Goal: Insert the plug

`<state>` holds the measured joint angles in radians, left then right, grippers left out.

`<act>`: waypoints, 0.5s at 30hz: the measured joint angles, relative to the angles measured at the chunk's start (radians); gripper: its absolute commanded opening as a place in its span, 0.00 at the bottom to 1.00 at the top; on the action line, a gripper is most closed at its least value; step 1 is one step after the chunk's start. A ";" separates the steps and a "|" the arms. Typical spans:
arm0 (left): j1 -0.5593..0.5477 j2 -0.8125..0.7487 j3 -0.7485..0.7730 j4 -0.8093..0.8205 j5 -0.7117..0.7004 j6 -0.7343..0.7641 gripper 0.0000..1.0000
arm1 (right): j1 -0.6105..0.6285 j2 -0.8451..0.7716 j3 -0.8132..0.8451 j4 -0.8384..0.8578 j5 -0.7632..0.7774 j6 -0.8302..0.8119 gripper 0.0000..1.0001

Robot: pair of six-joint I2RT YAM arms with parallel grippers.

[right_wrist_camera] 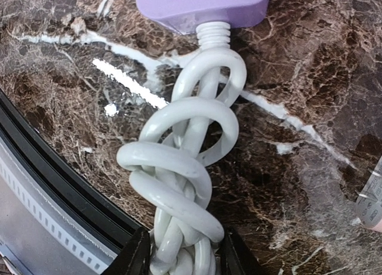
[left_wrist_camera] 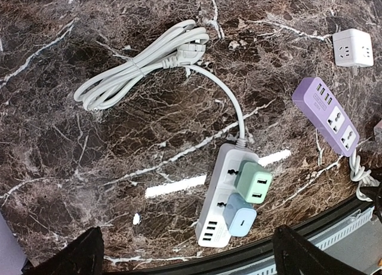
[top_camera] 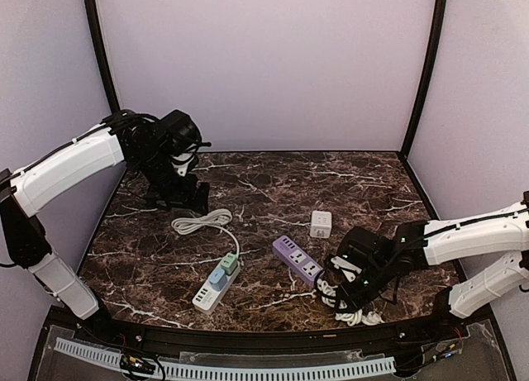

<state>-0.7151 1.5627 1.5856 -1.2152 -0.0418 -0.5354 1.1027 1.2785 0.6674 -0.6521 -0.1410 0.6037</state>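
**Worktop and arms.** A dark marbled worktop (top_camera: pixel 273 191) carries all the items. The purple power strip (top_camera: pixel 297 259) lies right of centre and serves as the reference for every position below.

**Left arm** (top_camera: pixel 70 166). It is raised well to the left of and behind the purple power strip. The left claw (top_camera: pixel 186 201) is spread wide and empty, high above the worktop.

**Right arm** (top_camera: pixel 471 232). It reaches in from the right of the purple power strip. The right claw (right_wrist_camera: pixel 186 256) sits at the strip's near end, and its two fingers (right_wrist_camera: pixel 138 254) are opening on either side of the knotted cord (right_wrist_camera: pixel 185 167), releasing it.

**White power strip** (top_camera: pixel 204 298). It lies left of the purple power strip, apart from it and closer to the front edge.

**Looped cord** (left_wrist_camera: pixel 137 63). This belongs to the white power strip and is bundled further left of and behind the purple power strip. Its plug (left_wrist_camera: pixel 192 43) rests free on the worktop at the bundle's end.

**Knotted cord.** It leaves the near end of the purple power strip. Its own plug cannot be made out in the tangle.

**Cube adapter** (top_camera: pixel 321 224). White, standing just behind the purple power strip.

**Green adapter** (left_wrist_camera: pixel 253 182) and **blue adapter** (left_wrist_camera: pixel 242 220). They are seated side by side in the white power strip, with the green one nearer that strip's cord end.
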 measured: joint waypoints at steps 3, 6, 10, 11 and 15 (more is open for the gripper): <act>0.000 0.001 -0.001 0.011 0.000 0.000 0.99 | 0.001 0.001 -0.004 0.001 0.005 0.012 0.54; 0.000 0.003 -0.001 0.014 0.000 0.000 0.99 | 0.001 0.013 -0.004 0.002 0.011 0.024 0.64; 0.000 0.010 -0.001 0.015 0.000 0.000 0.99 | 0.003 0.026 -0.004 0.003 0.014 0.039 0.74; 0.000 0.011 -0.001 0.015 0.000 0.000 0.99 | 0.003 0.026 -0.004 0.002 0.016 0.042 0.77; 0.000 0.014 -0.001 0.014 0.000 0.001 0.99 | 0.003 0.020 0.024 -0.013 0.036 0.044 0.87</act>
<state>-0.7151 1.5764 1.5845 -1.2007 -0.0414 -0.5346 1.1061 1.2984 0.6918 -0.6647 -0.1051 0.6476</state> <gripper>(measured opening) 0.987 0.813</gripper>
